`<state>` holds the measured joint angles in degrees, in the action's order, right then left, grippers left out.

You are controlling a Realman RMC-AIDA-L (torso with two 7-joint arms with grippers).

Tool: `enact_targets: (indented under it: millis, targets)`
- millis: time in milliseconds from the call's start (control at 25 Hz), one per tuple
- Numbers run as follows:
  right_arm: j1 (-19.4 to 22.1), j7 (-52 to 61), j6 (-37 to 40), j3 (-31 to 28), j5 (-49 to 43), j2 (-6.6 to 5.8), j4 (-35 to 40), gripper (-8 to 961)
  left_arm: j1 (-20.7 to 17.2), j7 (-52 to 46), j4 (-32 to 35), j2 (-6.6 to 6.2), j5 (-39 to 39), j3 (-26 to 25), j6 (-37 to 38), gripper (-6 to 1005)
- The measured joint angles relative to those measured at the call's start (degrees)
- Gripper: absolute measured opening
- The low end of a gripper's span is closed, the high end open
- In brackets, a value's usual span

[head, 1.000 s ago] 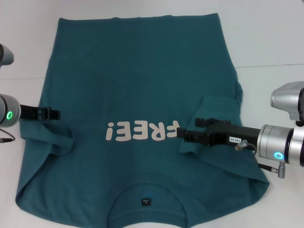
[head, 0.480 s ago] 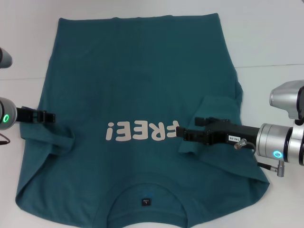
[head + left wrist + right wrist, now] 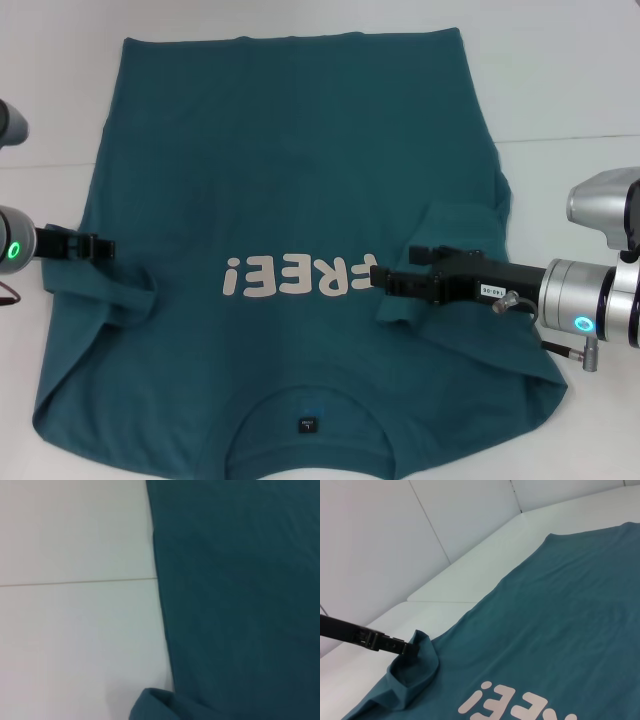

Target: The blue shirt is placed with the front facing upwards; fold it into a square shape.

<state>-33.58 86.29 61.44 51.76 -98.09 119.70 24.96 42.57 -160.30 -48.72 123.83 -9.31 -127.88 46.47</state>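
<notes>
Blue shirt (image 3: 290, 200) lies flat, print up, on the counter (image 3: 570, 80). Both sleeves folded inward. Right claw (image 3: 385, 281) is open over its sleeve; left claw (image 3: 100, 246), grip unclear, at the opposite sleeve. Body folds remain.

Both arms reach inward from opposite sides, low and level. The left gripper (image 3: 103, 246) points toward the middle with its dark fingers spread apart. The right gripper (image 3: 378, 278) stretches further in on a long black body, its fingertips wide open, silver wrist trailing behind.
</notes>
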Motion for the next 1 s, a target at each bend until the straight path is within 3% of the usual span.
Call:
enact_targets:
  millis: [200,640,880,1000]
  targets:
    - [-0.1,0.0,0.0,0.0,0.0,0.07,0.0,940,0.1,0.0,0.1,0.08,1.2,0.0,0.0,735]
    - [-0.2,0.1,0.0,0.0,0.0,0.09,0.0,941,0.1,0.0,0.4,0.07,1.3,0.0,0.0,613]
    - [-0.2,0.2,0.0,0.0,0.0,0.09,0.0,940,0.1,0.0,0.8,-0.07,1.4,0.0,0.3,392]
    - [-0.2,0.2,0.0,0.0,0.1,0.09,0.0,940,0.1,0.0,0.8,-0.09,1.5,0.0,0.4,180]
